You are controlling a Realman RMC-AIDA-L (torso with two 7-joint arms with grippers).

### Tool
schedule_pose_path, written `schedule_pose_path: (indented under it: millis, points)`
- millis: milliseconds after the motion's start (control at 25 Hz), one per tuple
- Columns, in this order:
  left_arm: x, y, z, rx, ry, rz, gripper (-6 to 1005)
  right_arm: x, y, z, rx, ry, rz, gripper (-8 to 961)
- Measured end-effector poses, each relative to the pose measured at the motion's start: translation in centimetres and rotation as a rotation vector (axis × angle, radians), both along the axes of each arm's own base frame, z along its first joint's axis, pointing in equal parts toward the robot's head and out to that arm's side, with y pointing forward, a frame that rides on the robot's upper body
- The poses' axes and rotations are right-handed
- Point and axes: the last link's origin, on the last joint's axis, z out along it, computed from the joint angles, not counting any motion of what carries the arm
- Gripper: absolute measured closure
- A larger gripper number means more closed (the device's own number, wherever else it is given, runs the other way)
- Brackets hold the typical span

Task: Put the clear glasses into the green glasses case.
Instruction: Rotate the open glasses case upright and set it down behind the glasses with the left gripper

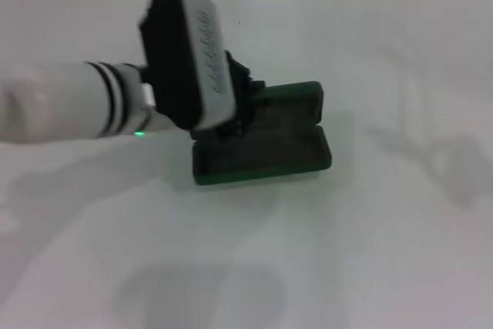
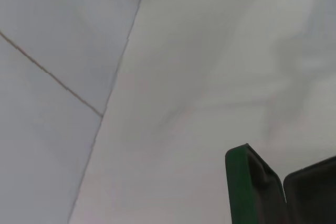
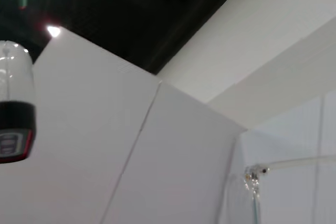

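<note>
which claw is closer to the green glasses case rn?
Left. The left claw holds the open green glasses case above the white table. The right arm is absent from the head view, and its wrist camera points up at walls.

The camera looks up at white wall panels (image 3: 131, 145) with a thin seam between them. Above them the ceiling (image 3: 136, 9) is dark, with one small bright light (image 3: 53, 31). A clear tube with a black and red band (image 3: 14, 103) shows at one edge. Part of the clear glasses (image 3: 262, 174) shows in a corner.
</note>
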Motion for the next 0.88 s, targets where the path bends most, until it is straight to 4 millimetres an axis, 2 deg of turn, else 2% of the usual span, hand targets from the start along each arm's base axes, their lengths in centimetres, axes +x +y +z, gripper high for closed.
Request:
schedule_pose_path:
  millis: [200,320,600,880]
  points:
    - [0.7,-1.6,-2.5,0.030,0.038,-0.096,850,1.0,-0.7,0.8,0.039,0.034,-0.030,893]
    - [1.2,-2.3,-3.3,0.010,0.060,-0.145,851,1.5,-0.9,1.1,0.051,0.052,-0.039,893]
    - [2.4,-3.1,-3.9,-0.018,0.051,-0.228,853,2.7,-0.8,1.1,0.037,0.101,-0.070,893]
    - [3.2,-2.5,-3.6,0.036,0.026,-0.249,854,3.4,-1.4,1.0,0.038,0.114,-0.094,893]
